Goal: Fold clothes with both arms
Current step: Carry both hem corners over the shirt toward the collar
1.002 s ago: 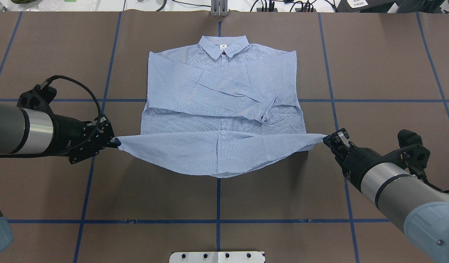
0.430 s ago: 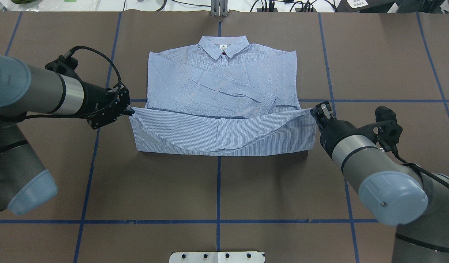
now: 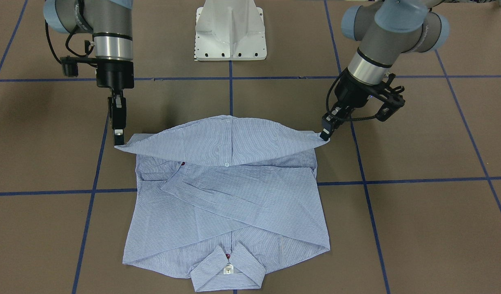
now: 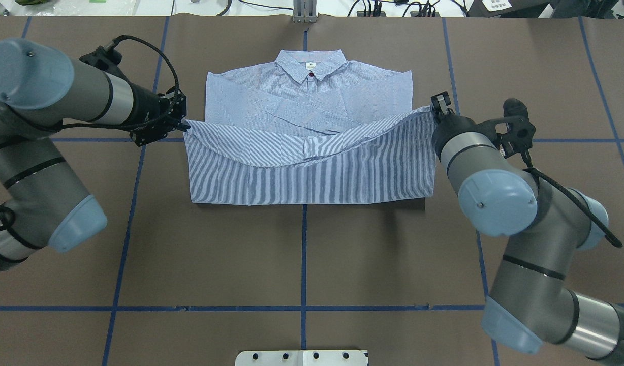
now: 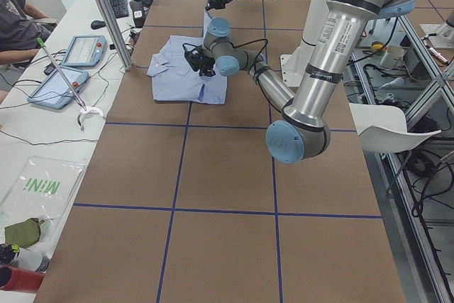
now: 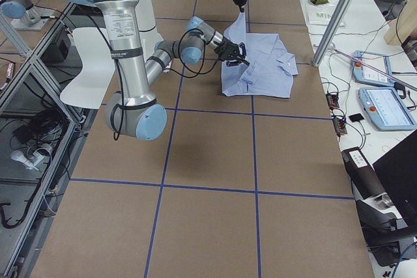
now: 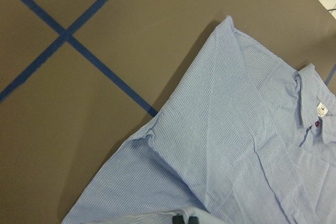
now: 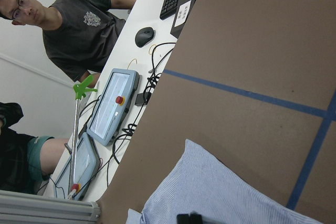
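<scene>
The shirt (image 4: pixel 312 173) lies on the brown worktop (image 4: pixel 215 254), sleeves crossed over its chest. The left arm (image 4: pixel 103 104) has its jaws clamped on one hem corner. The right arm (image 4: pixel 462 147) has its jaws clamped on the other, and the hem hangs raised above the sleeves.

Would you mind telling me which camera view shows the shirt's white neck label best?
The exterior front-facing view: the neck label lies nearest that camera, large and unobstructed. Overhead shows it smaller; the left wrist view catches it near its edge; side views are too distant; right wrist misses it.
</scene>
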You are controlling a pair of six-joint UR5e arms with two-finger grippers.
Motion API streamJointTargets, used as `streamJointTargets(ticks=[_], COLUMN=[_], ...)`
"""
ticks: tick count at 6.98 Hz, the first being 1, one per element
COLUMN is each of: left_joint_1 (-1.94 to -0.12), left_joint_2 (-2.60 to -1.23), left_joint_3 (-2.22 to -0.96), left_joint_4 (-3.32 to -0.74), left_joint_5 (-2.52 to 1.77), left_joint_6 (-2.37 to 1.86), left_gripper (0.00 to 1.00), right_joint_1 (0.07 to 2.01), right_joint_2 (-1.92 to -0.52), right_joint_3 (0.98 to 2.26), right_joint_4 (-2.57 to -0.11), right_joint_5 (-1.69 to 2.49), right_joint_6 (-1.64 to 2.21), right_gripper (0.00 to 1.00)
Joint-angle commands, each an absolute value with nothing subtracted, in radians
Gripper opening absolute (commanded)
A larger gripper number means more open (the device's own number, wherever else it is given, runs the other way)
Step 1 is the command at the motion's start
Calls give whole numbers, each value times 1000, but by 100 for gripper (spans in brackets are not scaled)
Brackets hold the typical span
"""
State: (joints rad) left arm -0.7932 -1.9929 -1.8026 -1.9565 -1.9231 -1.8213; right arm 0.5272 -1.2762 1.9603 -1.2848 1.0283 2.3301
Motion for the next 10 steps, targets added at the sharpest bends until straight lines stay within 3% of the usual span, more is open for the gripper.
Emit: streamJointTargets(ticks=[1,3,7,10], left_joint_1=[-828,-871,-873,-868], left_joint_2=[-2052,-2133,-2269,-2351], left_joint_3=[-1598,-1432,-1146,-998], left_joint_4=[-2105,-2189,-2374,-2407], left_joint_5=[-1919,-1919,-1827,-1801], left_joint_6=[-1783,-1749,-1702,-1632], left_gripper=[0,0,0,0], right_joint_1=[630,652,692,727], right_joint_2=[-1171,-1088,-987,-928], right_joint_3=[1806,1645,1464,1248], right_joint_4=[-1279,-1273,-1269,-1053], right_joint_5=[1144,1152,1218,1256], right_joint_6=[2298,2292,2267,2192], right_gripper=[0,0,0,0])
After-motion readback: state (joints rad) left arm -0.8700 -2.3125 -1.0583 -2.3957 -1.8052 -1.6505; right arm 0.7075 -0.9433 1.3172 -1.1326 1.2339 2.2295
